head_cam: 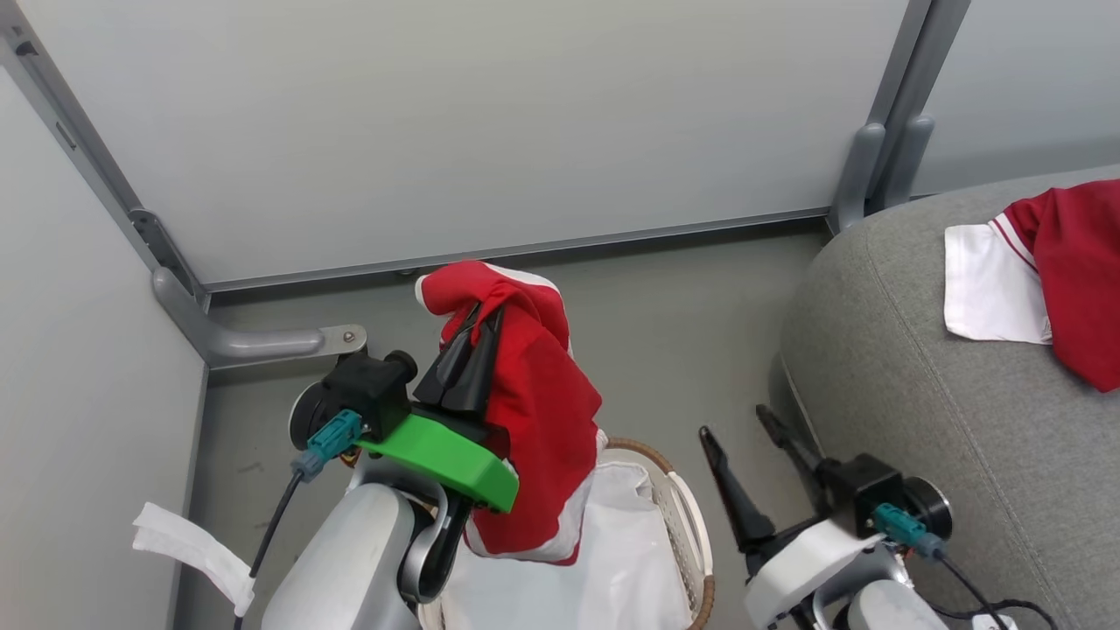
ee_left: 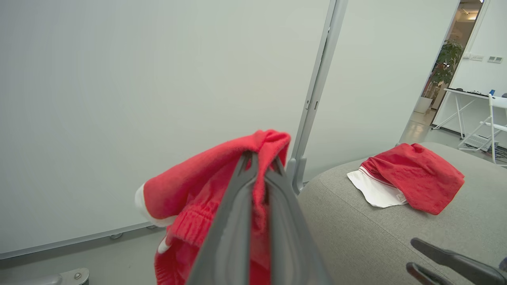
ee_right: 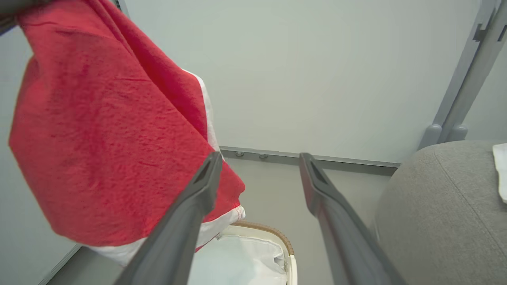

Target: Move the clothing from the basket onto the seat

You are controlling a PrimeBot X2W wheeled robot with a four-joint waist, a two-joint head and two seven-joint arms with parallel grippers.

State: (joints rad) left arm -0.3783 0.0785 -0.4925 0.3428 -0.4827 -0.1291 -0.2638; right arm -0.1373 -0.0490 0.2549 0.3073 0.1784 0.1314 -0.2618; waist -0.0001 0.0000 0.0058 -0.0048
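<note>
Above the basket (head_cam: 652, 453), at the near left of the scene, the left gripper (head_cam: 488, 313) has its two fingers pressed together on a fold of the held garment (head_cam: 542, 411).

Held garment: bright red fabric with a white band along the lower hem. Its long axis is vertical. It hangs from the pinch point straight down, hem end lowest, over the basket's white liner sheet (head_cam: 630, 560). Whether the hem touches the liner cannot be told.

Right gripper (head_cam: 733, 421): fingers spread wide with nothing between them, positioned between the basket and the seat (head_cam: 919, 394), tips pointing toward the far wall.

Second garment (head_cam: 1081, 262): lies crumpled on the seat at the far right, red part to the right, white panel to the left. A small label (ee_left: 402, 196) sits at the panel's edge, and its writing is too small to read.
</note>
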